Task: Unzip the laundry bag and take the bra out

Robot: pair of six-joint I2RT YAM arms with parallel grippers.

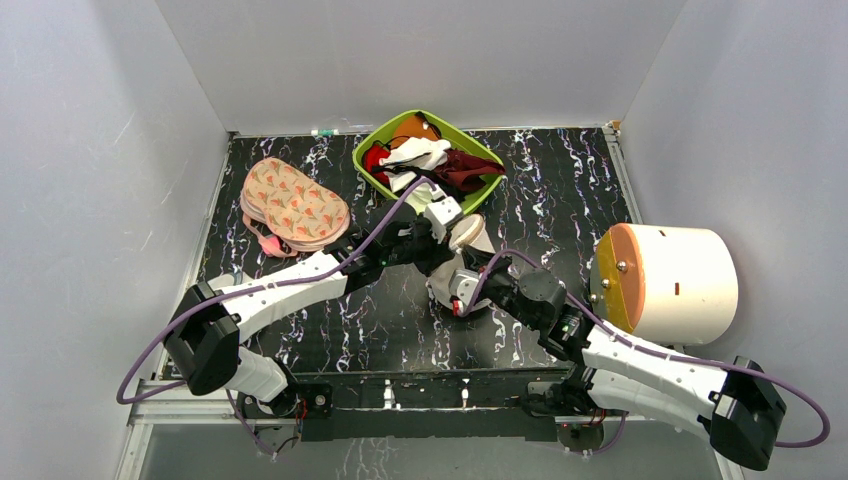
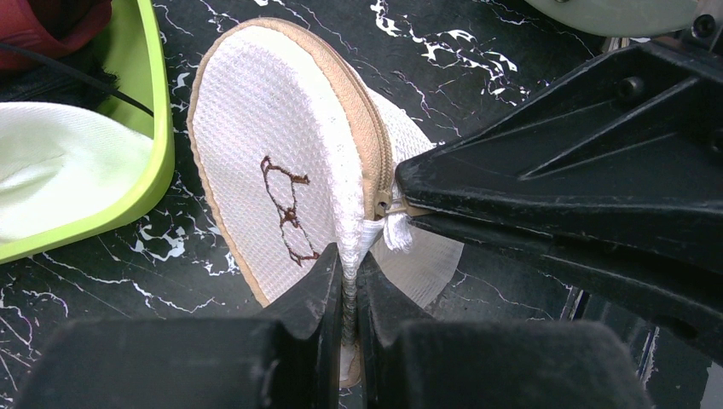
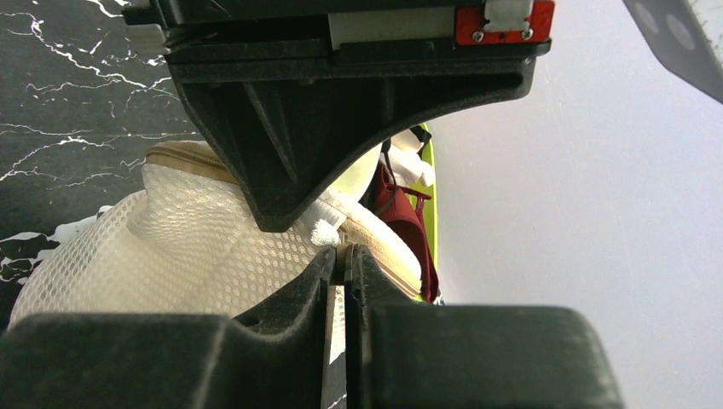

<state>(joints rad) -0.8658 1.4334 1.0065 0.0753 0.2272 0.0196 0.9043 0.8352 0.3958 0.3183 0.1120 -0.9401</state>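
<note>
Standing edge-up, laundry bag (image 2: 273, 145) facing green bin (image 2: 162, 128), left claw (image 2: 349, 260) pinching its rim and right claw (image 2: 401, 203) pinching its zipper pull

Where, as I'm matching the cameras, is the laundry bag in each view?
Top external: laundry bag at centre, between both arms.
Left wrist: laundry bag centre, fabric pinched by the left claw.
Right wrist: laundry bag lower left, beyond the right claw.
Shared landmark: green bin, in all three views.
</note>
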